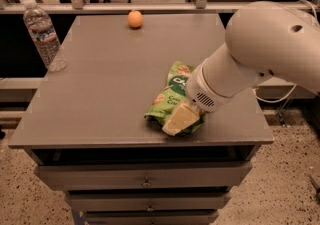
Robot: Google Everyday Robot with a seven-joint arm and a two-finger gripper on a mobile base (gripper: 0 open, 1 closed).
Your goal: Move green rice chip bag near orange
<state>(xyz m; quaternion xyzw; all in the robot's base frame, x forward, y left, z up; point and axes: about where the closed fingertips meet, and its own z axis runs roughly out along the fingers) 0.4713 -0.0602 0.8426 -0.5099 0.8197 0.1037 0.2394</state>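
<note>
Green rice chip bag (167, 100) under the claw (181, 118), grip state unclear.

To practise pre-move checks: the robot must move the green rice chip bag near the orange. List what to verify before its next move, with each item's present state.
1. Gripper at the green rice chip bag: ok, over its near end.
2. Hold on the bag: cannot tell.
3. Orange in view: ok, at the table's far edge.
4. Path between them: ok, nothing stands there.
5. Water bottle: ok, off at the left edge.
6. Bag near orange: not ok.
</note>
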